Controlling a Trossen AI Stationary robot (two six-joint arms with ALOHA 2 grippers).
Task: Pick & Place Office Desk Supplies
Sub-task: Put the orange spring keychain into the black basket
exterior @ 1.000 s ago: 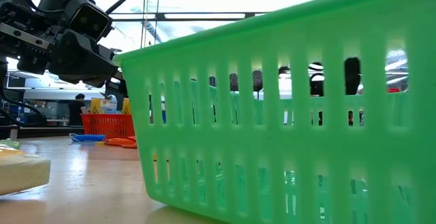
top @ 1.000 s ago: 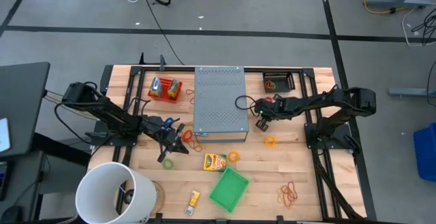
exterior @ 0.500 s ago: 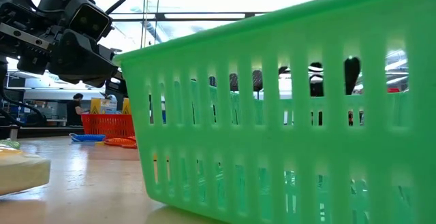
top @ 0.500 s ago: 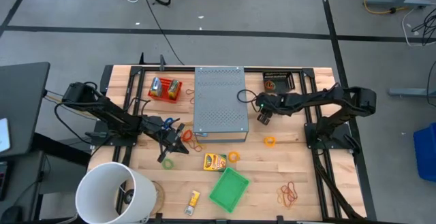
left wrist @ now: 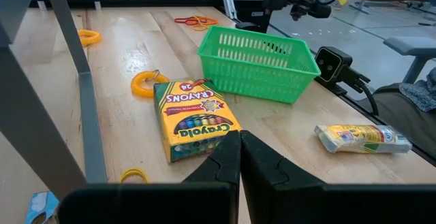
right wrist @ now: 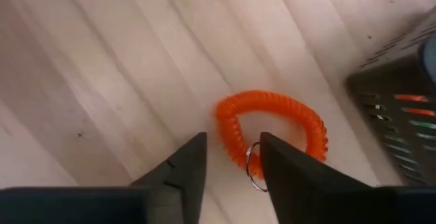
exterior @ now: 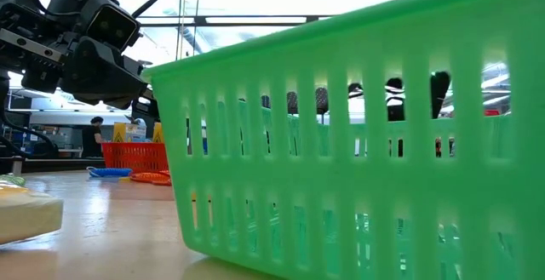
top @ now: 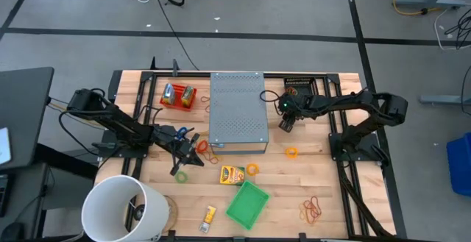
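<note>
Change: my right gripper (top: 285, 124) now sits a little farther toward the far edge of the table than a second ago, beside the right wall of the grey perforated box (top: 237, 109), and its fingers have gone from shut to apart.
Meaning for the task: I judge this a release or a re-approach; nothing hangs between my fingers now, so the orange coil still has to be picked up.
Right gripper state: fingers parted and empty (the wrist view shows the coil and its ring between them, not yet gripped).
Task thing: an orange coil band with a small metal ring (right wrist: 272, 132) lies flat on the table (top: 324, 176), just ahead of my right fingertips; its nearest curve and the ring show in the gap between them.
Neighbour: a dark tray (right wrist: 398, 98) stands just beyond the coil.
Left gripper (left wrist: 238, 157): shut on nothing, unchanged over the last second, waiting over the wood just short of the crayon box (left wrist: 194, 118).
Other supplies: a yellow coil (left wrist: 145, 83) beside the crayon box, the green basket (left wrist: 259, 60) beyond it, a yellow packet (left wrist: 361, 137) off to one side.
</note>
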